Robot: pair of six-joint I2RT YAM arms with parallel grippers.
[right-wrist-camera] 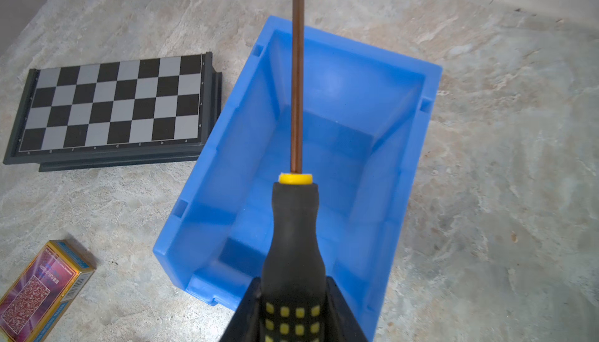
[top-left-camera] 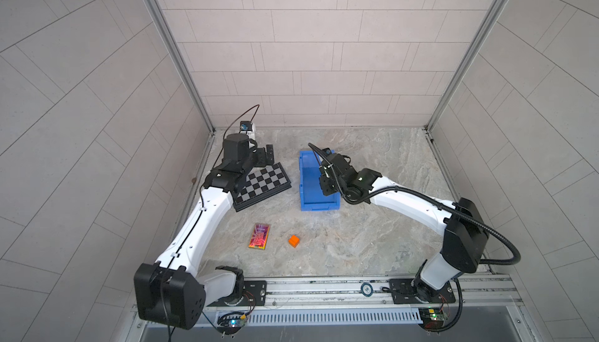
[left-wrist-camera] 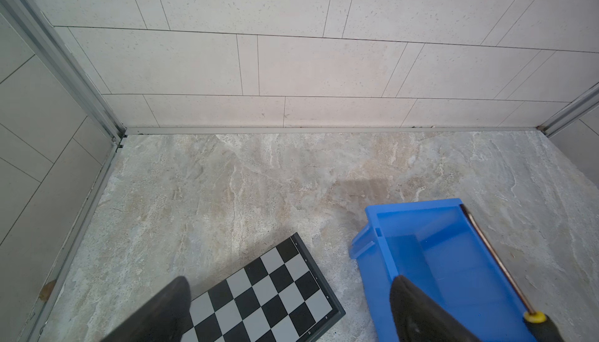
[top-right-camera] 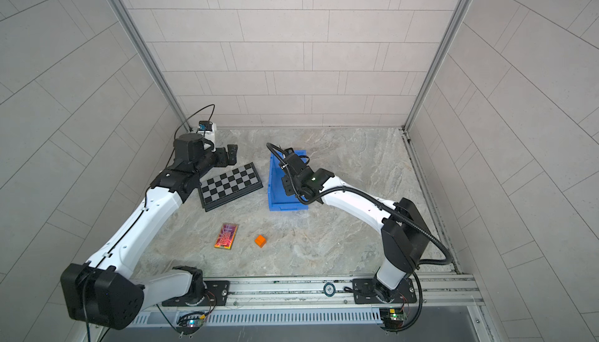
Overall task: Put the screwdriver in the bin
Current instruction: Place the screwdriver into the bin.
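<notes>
My right gripper [right-wrist-camera: 293, 291] is shut on the screwdriver [right-wrist-camera: 293, 243], clamping its black handle with yellow dots. The thin shaft [right-wrist-camera: 297, 81] points forward over the open blue bin [right-wrist-camera: 227, 149], and the tool hangs above the bin's inside. In both top views the right gripper [top-left-camera: 325, 188] [top-right-camera: 287, 188] hovers over the bin [top-left-camera: 303, 181] [top-right-camera: 272, 191]. The left wrist view catches the screwdriver's shaft [left-wrist-camera: 496, 259] along the bin's right side. My left gripper [left-wrist-camera: 291, 291] [top-left-camera: 269, 154] is open and holds nothing, at the far left beside the chessboard.
A black-and-white chessboard [top-left-camera: 264, 183] [right-wrist-camera: 113, 103] lies flat just left of the bin. A shiny card box [top-left-camera: 259, 236] [right-wrist-camera: 42, 291] and a small orange cube [top-left-camera: 294, 241] rest nearer the front. Walls close in the back and both sides.
</notes>
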